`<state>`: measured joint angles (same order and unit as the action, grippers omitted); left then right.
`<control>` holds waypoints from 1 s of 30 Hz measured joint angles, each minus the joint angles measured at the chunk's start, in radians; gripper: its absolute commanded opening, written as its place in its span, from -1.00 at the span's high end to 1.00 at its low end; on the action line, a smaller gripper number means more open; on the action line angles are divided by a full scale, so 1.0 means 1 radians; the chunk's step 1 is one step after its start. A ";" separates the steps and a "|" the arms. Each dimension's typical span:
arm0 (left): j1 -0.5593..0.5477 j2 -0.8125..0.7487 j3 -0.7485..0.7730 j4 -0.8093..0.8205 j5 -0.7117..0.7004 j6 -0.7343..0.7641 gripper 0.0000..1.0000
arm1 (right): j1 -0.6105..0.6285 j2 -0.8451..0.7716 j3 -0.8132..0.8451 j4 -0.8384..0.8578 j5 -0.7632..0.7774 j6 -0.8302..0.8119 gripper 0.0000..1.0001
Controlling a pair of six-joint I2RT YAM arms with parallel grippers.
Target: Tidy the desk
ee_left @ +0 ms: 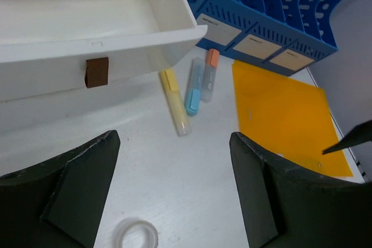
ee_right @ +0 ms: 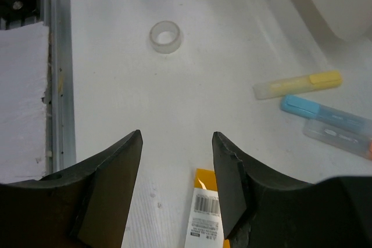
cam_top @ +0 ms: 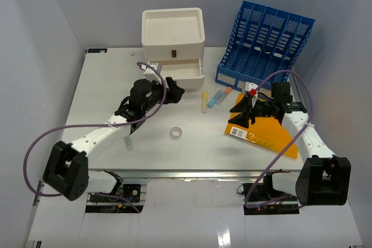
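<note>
The white desk [cam_top: 104,97] holds a yellow highlighter [cam_top: 204,101], a blue one [cam_top: 215,98] and an orange-capped one [cam_top: 224,92] at its middle. A clear tape ring [cam_top: 176,133] lies nearer the front. An orange folder [cam_top: 264,135] lies at the right. My left gripper [cam_top: 174,92] is open and empty in front of the drawer box's open drawer [ee_left: 87,15]; its view shows the highlighters [ee_left: 175,101] ahead and the ring [ee_left: 135,235] below. My right gripper [ee_right: 176,135] is open and empty above the folder's labelled corner [ee_right: 204,216].
A white drawer box [cam_top: 172,30] stands at the back. A blue file rack [cam_top: 264,39] stands at the back right. A small clear item [cam_top: 128,142] lies by the left arm. The metal rail [ee_right: 58,68] runs along the front edge.
</note>
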<state>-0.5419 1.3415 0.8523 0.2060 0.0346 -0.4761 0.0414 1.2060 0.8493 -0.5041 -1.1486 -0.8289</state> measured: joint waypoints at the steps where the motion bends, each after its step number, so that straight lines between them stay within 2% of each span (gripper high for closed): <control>1: 0.000 -0.047 -0.016 -0.027 0.014 0.013 -0.75 | 0.042 0.008 0.004 -0.006 0.025 -0.002 -0.16; 7: 0.002 -0.358 -0.119 -0.199 0.027 0.122 -0.80 | 0.486 0.099 0.060 0.006 0.341 0.092 -0.24; 11: 0.004 -0.617 -0.187 -0.309 -0.042 0.177 -0.88 | 0.674 0.254 0.196 0.020 0.543 0.215 -0.37; 13: 0.005 -0.745 -0.218 -0.351 -0.080 0.190 -0.96 | 0.720 0.358 0.280 0.055 0.631 0.289 -0.42; 15: 0.006 -0.862 -0.240 -0.382 -0.119 0.197 -0.96 | 0.752 0.451 0.348 0.071 0.688 0.352 -0.41; 20: 0.007 -1.073 -0.275 -0.438 -0.217 0.205 -0.96 | 0.802 0.668 0.527 0.051 0.775 0.478 -0.22; 25: 0.008 -1.118 -0.277 -0.463 -0.283 0.205 -0.96 | 0.824 0.790 0.629 0.032 0.835 0.545 -0.12; 30: 0.008 -1.117 -0.277 -0.492 -0.306 0.205 -0.96 | 0.833 0.834 0.662 0.025 0.878 0.567 0.05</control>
<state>-0.5339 0.2245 0.5748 -0.2861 -0.2717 -0.2712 0.8739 2.0402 1.5109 -0.4787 -0.2705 -0.2617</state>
